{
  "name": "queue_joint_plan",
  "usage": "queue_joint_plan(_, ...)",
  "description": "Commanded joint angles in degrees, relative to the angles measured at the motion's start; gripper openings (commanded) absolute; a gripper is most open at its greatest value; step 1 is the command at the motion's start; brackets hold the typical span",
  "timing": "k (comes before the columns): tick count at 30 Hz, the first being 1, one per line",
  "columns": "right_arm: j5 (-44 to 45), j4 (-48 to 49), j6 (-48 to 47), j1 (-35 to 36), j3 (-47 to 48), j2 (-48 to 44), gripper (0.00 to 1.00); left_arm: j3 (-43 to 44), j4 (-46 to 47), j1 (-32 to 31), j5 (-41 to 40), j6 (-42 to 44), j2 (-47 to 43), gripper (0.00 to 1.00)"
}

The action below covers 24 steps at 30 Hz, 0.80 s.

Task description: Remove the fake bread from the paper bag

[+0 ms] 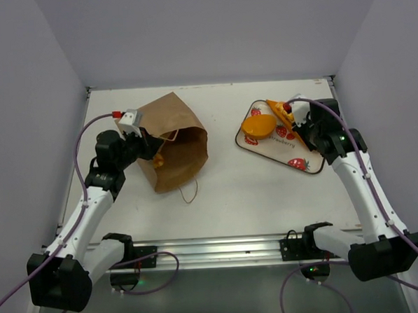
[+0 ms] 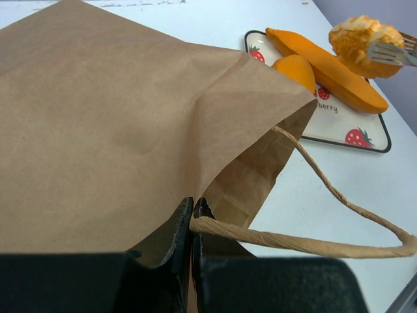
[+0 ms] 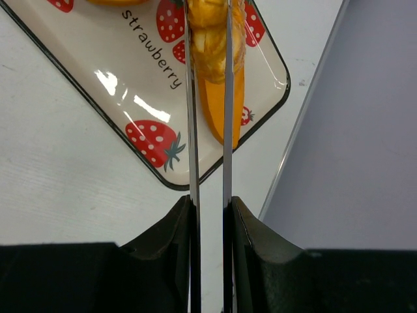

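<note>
1. Has the paper bag [image 1: 172, 141] tipped on its side on the tabletop [image 1: 254, 210], mouth rightward.
2. Pinches its rim with the left fingers [image 2: 179, 241], likely anchoring it.
3. Clamps 1 fake bread [image 3: 212, 39] with metal tongs in the right fingers [image 3: 193, 130], well right of the bag, probably for setting on the tray [image 3: 111, 85] there.

Paper bag [image 1: 171, 127] lies on its side on the left half of the white table [image 1: 232, 204], with one twisted handle [image 1: 190, 192] trailing onto the tabletop at the near side. Left gripper [image 1: 149, 147] is at the bag's left edge; its jaws are closed on the rim. A strawberry-patterned tray [image 1: 265, 152] sits well apart to the right, carrying a round orange piece [image 1: 258, 124] and a long orange wedge [image 1: 301, 139]. Right gripper [image 1: 292, 115] holds metal tongs gripping a small bread piece [image 1: 286, 110] over the wedge.
</note>
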Motion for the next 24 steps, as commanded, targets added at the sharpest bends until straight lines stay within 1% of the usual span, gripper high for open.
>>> queue_joint_plan(1,2.4,7.5,0.7,-0.1,0.5,1.3,0.0,-0.7,2.2,0.6,1.4,1.2,-1.1,0.06)
queue_joint_plan(5,2.0,10.9,-0.2,1.1,0.8,3.2,0.0,-0.7,2.1,0.6,1.3,1.2,-1.1,0.06)
queue_joint_plan(11,7.3,16.0,-3.2,6.5,-1.0,6.7,0.0,-0.7,1.7,0.6,0.7,1.7,-1.0,0.06)
queue_joint_plan(15,8.9,20.3,-5.2,7.9,-3.9,8.0,0.0,-0.7,1.5,0.6,0.3,1.9,-1.0,0.06)
queue_joint_plan(18,9.7,21.3,-5.9,8.6,-5.1,8.9,0.05,-0.6,1.4,0.6,0.3,2.0,-0.8,0.06)
queue_joint_plan(19,9.8,21.5,-6.2,8.8,-6.3,9.0,0.08,-0.7,1.4,0.6,0.3,2.1,-0.7,0.06)
queue_joint_plan(22,10.2,23.1,-7.2,9.1,-8.4,8.0,0.13,-0.7,1.3,0.6,0.2,2.1,-0.8,0.06)
queue_joint_plan(24,9.5,23.1,-7.6,9.1,-10.0,7.4,0.23,-0.7,1.4,0.6,0.2,2.1,-0.7,0.06)
